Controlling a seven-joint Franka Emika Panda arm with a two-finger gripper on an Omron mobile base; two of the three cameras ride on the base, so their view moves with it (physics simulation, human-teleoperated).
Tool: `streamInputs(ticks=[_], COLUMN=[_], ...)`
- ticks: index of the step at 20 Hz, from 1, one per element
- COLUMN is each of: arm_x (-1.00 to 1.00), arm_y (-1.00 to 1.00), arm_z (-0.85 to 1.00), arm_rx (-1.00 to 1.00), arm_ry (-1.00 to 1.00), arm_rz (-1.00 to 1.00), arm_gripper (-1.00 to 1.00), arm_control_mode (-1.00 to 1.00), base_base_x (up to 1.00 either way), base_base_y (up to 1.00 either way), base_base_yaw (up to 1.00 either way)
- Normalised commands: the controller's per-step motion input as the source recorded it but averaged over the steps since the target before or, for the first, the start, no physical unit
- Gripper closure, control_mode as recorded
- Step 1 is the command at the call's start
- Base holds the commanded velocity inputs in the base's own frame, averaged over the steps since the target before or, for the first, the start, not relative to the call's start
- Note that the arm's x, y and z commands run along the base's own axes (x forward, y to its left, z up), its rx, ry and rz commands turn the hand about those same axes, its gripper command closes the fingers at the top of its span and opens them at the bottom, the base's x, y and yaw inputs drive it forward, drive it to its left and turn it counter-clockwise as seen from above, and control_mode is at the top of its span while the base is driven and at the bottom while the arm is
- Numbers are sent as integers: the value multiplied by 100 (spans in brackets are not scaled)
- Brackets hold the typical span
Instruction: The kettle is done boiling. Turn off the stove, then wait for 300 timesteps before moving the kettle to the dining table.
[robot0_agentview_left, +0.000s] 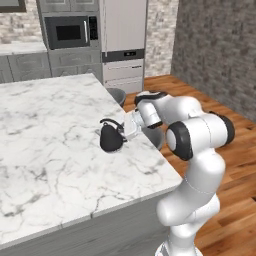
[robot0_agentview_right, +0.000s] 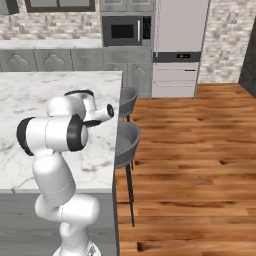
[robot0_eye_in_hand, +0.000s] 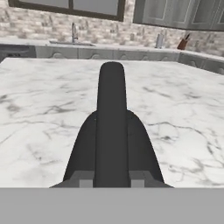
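The small dark kettle (robot0_agentview_left: 111, 139) sits near the right edge of the dining table (robot0_agentview_left: 45, 130), a big white marble island. My gripper (robot0_agentview_left: 125, 131) reaches in from the right and is shut on the kettle's arched handle. In the hand view the kettle (robot0_eye_in_hand: 112, 122) rises between the fingertips (robot0_eye_in_hand: 85, 177) of the gripper (robot0_eye_in_hand: 112, 178), with the marble table (robot0_eye_in_hand: 183, 113) spreading out behind it. In the right base view my own arm hides the kettle, and the table (robot0_agentview_right: 30, 95) lies beyond it. The stove is out of view.
Grey stools (robot0_agentview_right: 127, 137) stand at the island's right side, one of them (robot0_agentview_left: 117, 95) close behind the hand. A wall oven unit with a microwave (robot0_agentview_left: 70, 32) and a tall fridge (robot0_agentview_left: 124, 35) stand at the back. Wooden floor (robot0_agentview_right: 190, 150) lies open to the right.
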Motion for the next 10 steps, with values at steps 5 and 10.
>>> streamInputs(ticks=[5, 10], arm_x=[39, 38], arm_y=[3, 3], arm_z=[-9, -18], arm_rx=[3, 5], arm_ry=[0, 0], arm_rz=[0, 0], arm_gripper=[100, 100], arm_control_mode=[-100, -100], base_base_x=[0, 0], base_base_y=[0, 0], base_base_yaw=[0, 0])
